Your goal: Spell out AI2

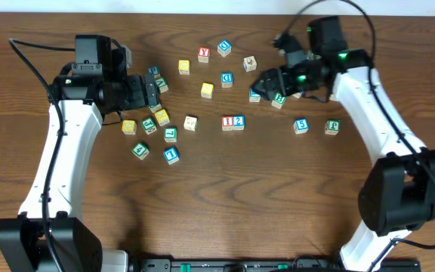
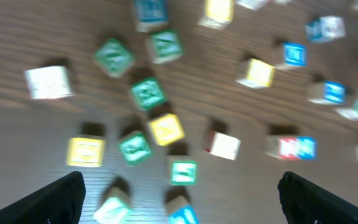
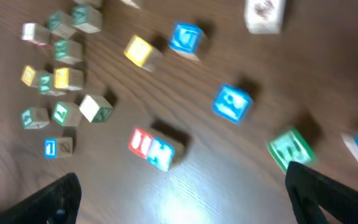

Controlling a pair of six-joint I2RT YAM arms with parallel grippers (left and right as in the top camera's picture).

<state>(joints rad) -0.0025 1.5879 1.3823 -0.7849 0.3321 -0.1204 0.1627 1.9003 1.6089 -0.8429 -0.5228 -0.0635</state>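
The red-framed I cube (image 1: 227, 122) and the blue-framed 2 cube (image 1: 238, 122) stand touching side by side at the table's middle. Both also show in the right wrist view, I (image 3: 140, 142) and 2 (image 3: 162, 154), and blurred in the left wrist view, I (image 2: 288, 148) and 2 (image 2: 305, 148). Another red-framed cube (image 1: 203, 54) lies at the back; its letter is the Y. My right gripper (image 1: 266, 81) (image 3: 182, 199) hovers open and empty to the right of the pair. My left gripper (image 1: 155, 91) (image 2: 179, 202) is open and empty over the left cluster.
Loose cubes lie scattered: yellow ones (image 1: 207, 89) (image 1: 184, 67), blue ones (image 1: 227, 78) (image 1: 224, 47), a green and yellow cluster (image 1: 149, 125) beside the left gripper, a blue (image 1: 255, 94) and a green cube (image 1: 278, 98) under the right gripper, two more (image 1: 300, 125) (image 1: 332, 127) at the right.
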